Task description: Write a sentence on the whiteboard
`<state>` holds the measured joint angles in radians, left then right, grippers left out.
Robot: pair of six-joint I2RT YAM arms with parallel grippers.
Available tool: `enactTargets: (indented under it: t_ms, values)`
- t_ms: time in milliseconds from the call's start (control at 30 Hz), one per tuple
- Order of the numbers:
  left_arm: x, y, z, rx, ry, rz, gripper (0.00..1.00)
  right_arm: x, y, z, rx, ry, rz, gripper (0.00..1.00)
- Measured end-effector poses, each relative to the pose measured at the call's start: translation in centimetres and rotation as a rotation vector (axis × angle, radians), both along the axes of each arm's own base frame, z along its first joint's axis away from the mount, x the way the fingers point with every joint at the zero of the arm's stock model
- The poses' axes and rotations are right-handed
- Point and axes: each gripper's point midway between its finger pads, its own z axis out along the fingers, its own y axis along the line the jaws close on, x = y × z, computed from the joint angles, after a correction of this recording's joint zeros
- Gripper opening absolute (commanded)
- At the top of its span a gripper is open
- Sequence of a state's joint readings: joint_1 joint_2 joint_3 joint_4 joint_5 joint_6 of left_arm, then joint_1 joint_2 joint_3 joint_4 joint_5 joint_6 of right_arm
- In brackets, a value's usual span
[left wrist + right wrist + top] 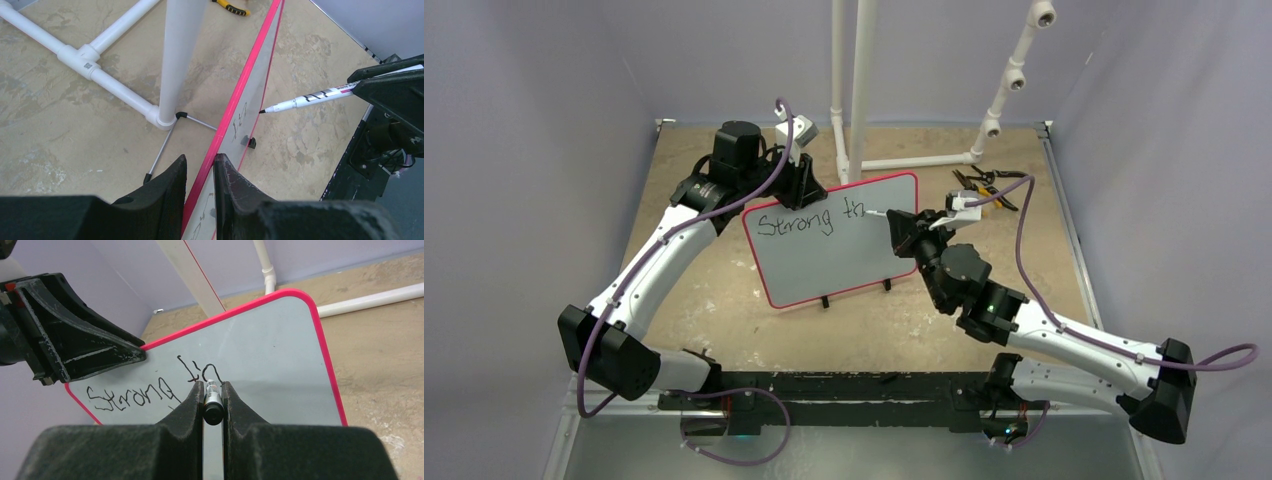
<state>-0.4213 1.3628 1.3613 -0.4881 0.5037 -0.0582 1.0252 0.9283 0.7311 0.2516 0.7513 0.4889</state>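
Note:
The whiteboard point(844, 262), pale grey with a red border, stands upright on two black feet mid-table. The sentence point(796, 222) reads "Strong th" in black along its top line, also seen in the right wrist view as sentence point(135, 396). My left gripper point(200, 162) is shut on the whiteboard's red top edge point(245, 85) just left of its middle. My right gripper point(213, 387) is shut on a white marker point(213, 402). From the left wrist, the marker point(320, 95) points at the board face with its tip touching or just off it, right of the "th".
A white PVC pipe frame point(854, 90) stands just behind the board, its upright point(180, 55) close to my left fingers. Yellow-and-black pliers point(984, 183) lie at the back right. A thin wire stand leg point(160, 152) reaches back from the board.

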Motion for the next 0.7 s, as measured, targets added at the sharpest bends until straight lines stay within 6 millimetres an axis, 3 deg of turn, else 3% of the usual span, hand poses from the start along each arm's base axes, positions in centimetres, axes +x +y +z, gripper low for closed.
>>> enactTargets:
  t_ms: [267, 700]
  values:
    - [0.0, 0.0, 0.0, 0.0, 0.0, 0.0, 0.0, 0.8, -0.2, -0.5, -0.016, 0.001, -0.045, 0.0]
    - [0.0, 0.0, 0.0, 0.0, 0.0, 0.0, 0.0, 1.8, -0.4, 0.2, -0.007, -0.027, -0.075, 0.0]
